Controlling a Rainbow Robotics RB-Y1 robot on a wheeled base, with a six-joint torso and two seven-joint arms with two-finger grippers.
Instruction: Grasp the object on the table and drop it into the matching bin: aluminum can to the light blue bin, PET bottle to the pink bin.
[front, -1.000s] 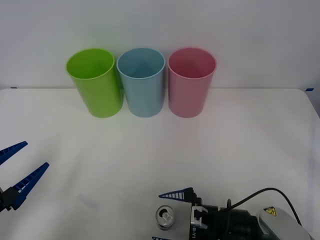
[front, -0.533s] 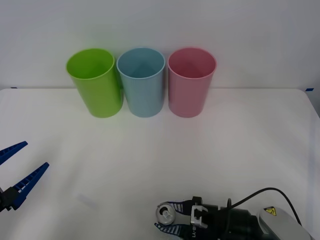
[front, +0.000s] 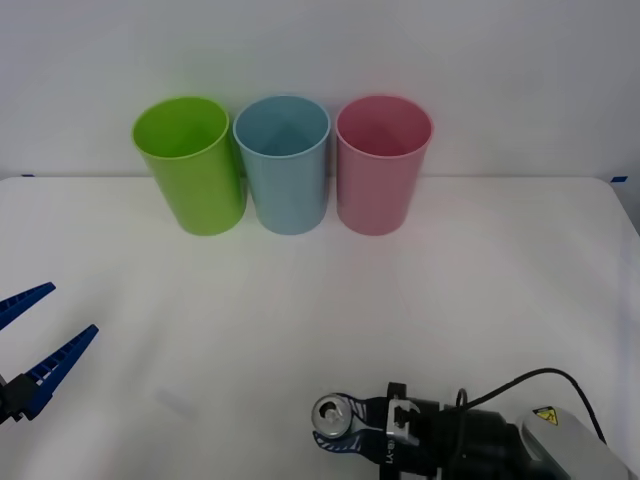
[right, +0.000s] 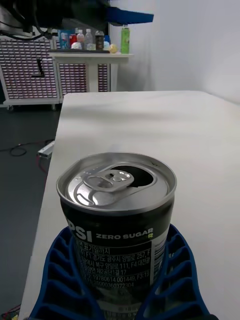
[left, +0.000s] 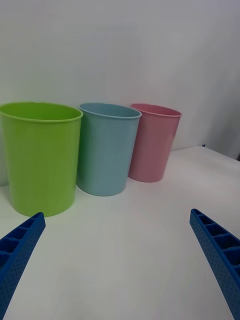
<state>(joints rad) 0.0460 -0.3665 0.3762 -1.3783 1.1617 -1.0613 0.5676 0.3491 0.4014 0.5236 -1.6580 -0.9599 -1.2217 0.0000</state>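
Observation:
The aluminum can, small and silver with a pull-tab top, stands upright near the front edge of the white table. My right gripper is shut on it. In the right wrist view the blue fingers press both sides of the can, which has a dark label. The light blue bin stands at the back centre, with the pink bin to its right. My left gripper hangs open at the far left, empty. Its wrist view shows the light blue bin and the pink bin.
A lime green cup stands left of the light blue bin and touches it; it also shows in the left wrist view. A black cable loops over my right wrist. Open tabletop lies between the can and the bins.
My right gripper's fingers, spread around the can one second ago, have shut on it. The can now sits slightly higher in the front view. The left arm has not moved.

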